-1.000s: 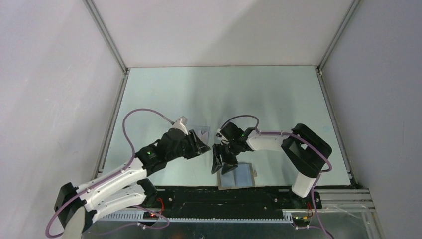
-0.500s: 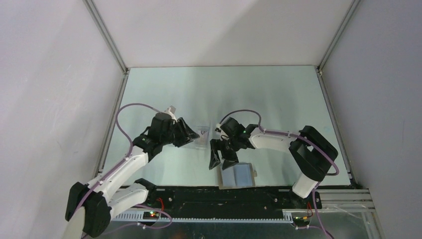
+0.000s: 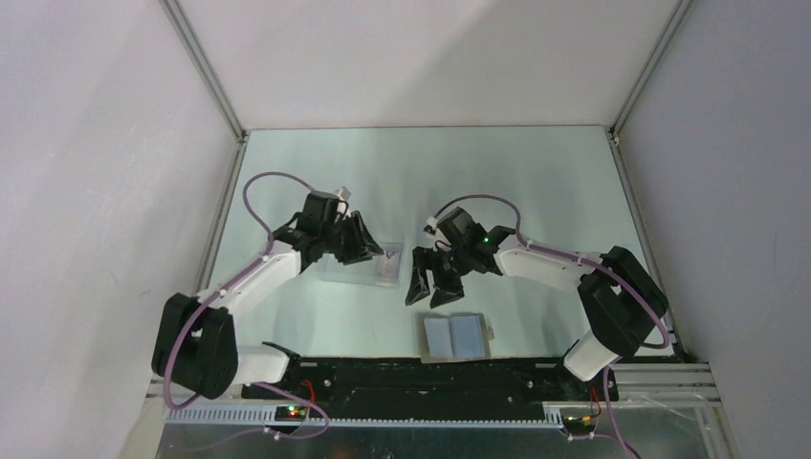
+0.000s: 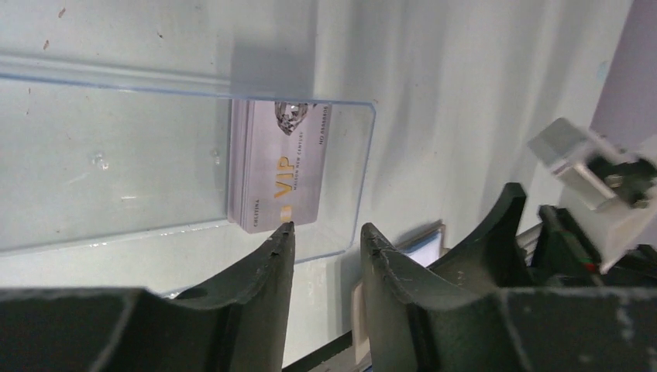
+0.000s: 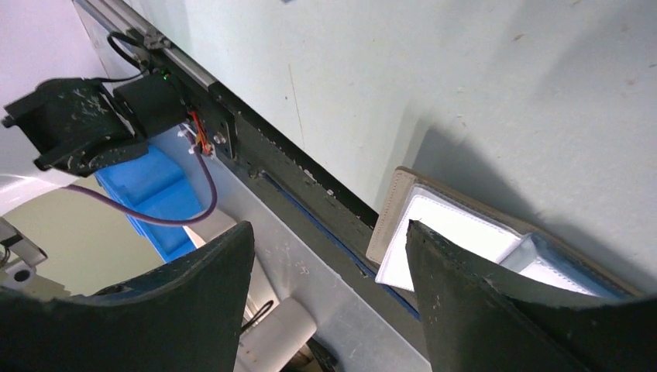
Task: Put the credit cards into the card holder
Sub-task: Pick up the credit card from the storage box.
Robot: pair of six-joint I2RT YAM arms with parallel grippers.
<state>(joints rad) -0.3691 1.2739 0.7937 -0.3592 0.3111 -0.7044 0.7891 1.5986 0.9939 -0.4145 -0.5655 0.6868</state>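
The credit cards (image 3: 388,268) form a pale stack with gold "VIP" print (image 4: 279,167), lying at the right end of a clear plastic box (image 3: 349,272). My left gripper (image 3: 368,252) hovers over that box, open, its tips (image 4: 327,230) just short of the stack and nothing between them. The card holder (image 3: 456,337) lies unfolded near the table's front edge, light blue lining (image 5: 457,225) facing up. Above and slightly behind it my right gripper (image 3: 427,298) hangs open and empty (image 5: 329,229), pointing down.
The clear box (image 4: 155,163) spreads left of the cards, with a raised wall along its far side. The black base rail (image 3: 430,375) runs along the front edge just in front of the card holder. Grey enclosure walls (image 3: 115,191) bound the table.
My left arm has swung back and left, bringing its gripper over the clear box. My right gripper has opened wider and risen away from the card holder.
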